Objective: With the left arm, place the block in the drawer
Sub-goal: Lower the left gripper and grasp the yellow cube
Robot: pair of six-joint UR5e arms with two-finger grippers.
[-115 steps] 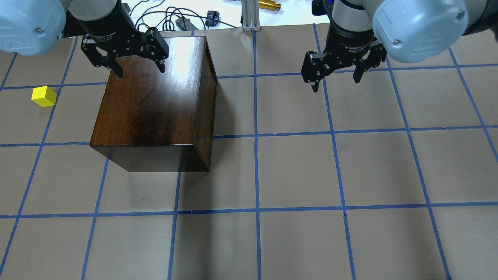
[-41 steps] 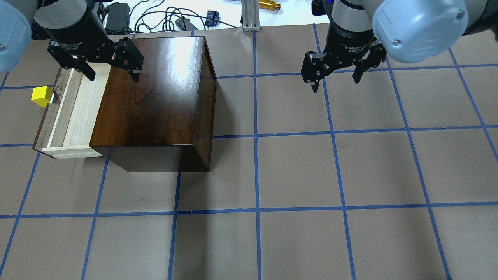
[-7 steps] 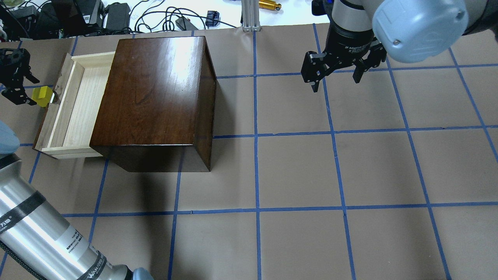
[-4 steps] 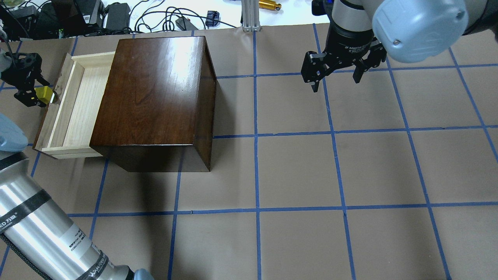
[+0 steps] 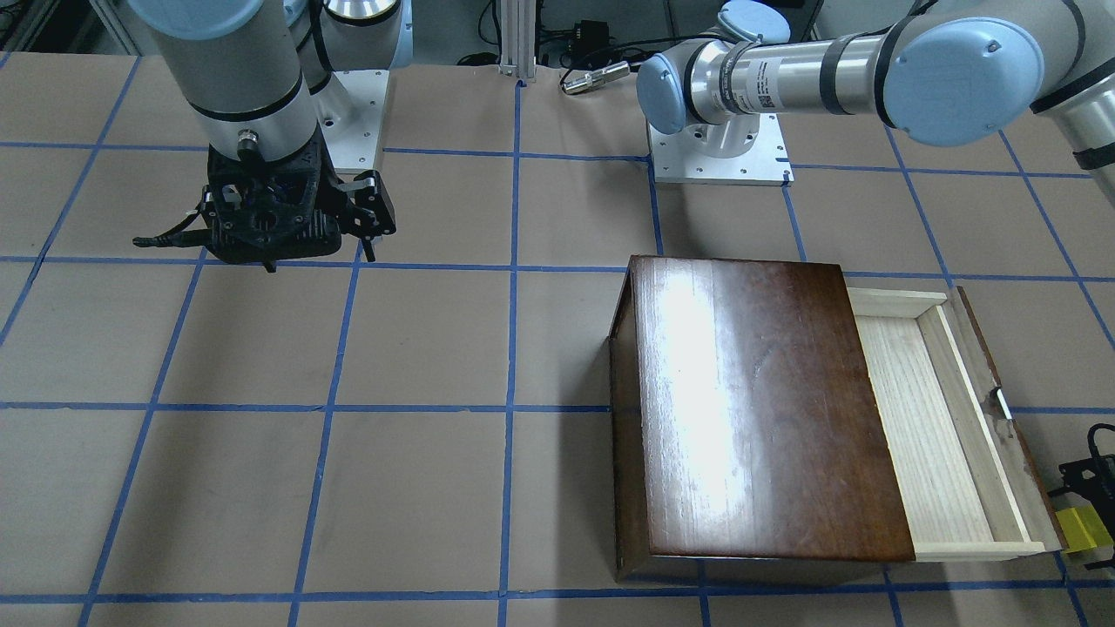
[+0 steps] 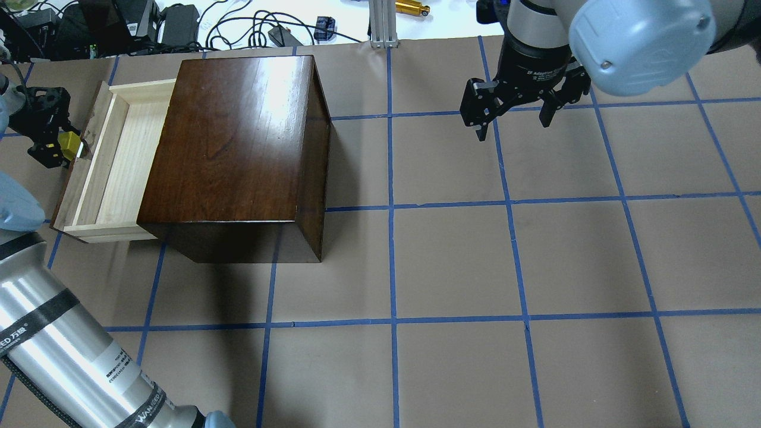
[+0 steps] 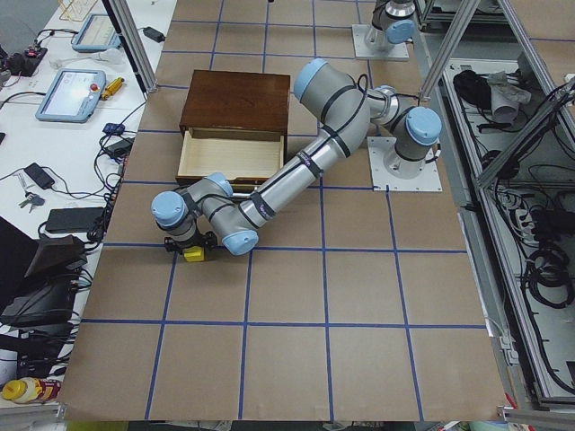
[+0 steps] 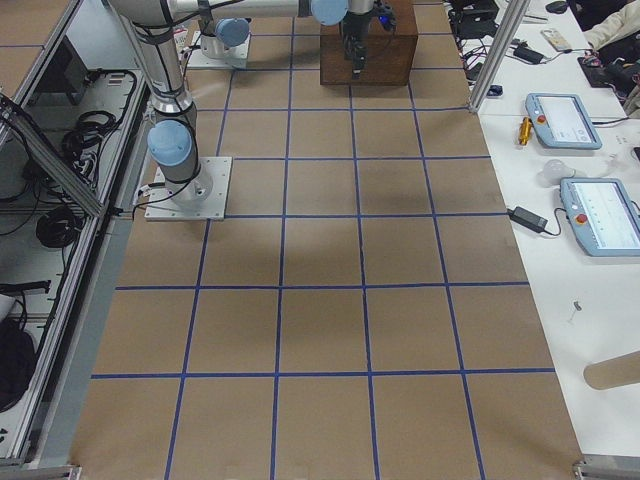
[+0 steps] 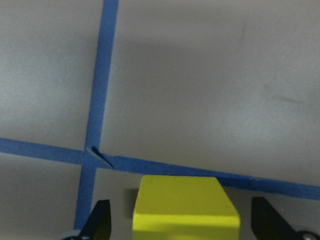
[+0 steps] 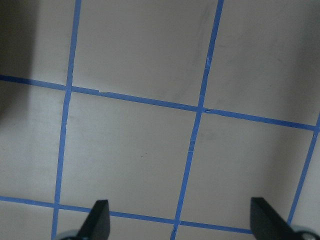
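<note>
The yellow block [image 6: 71,142] sits on the table just outside the drawer's dark notched front. The drawer [image 6: 110,157] is pulled out of the dark brown box [image 6: 238,142] and holds nothing. My left gripper [image 6: 59,144] is open and low at the table, one finger on each side of the block. In the left wrist view the block [image 9: 180,200] lies between the fingertips [image 9: 100,222] with a gap on both sides. The block [image 5: 1080,529] also shows at the front view's right edge. My right gripper [image 6: 514,116] is open and empty above the table, far from the box.
Cables, a power brick and a brass part [image 6: 413,8] lie beyond the far table edge. The left arm's silver forearm [image 6: 65,356] crosses the near left corner. Blue tape lines grid the brown table [image 6: 452,261].
My left gripper has moved right toward the drawer front and now straddles the block. The drawer has been pulled out; the block and right arm have not moved.
</note>
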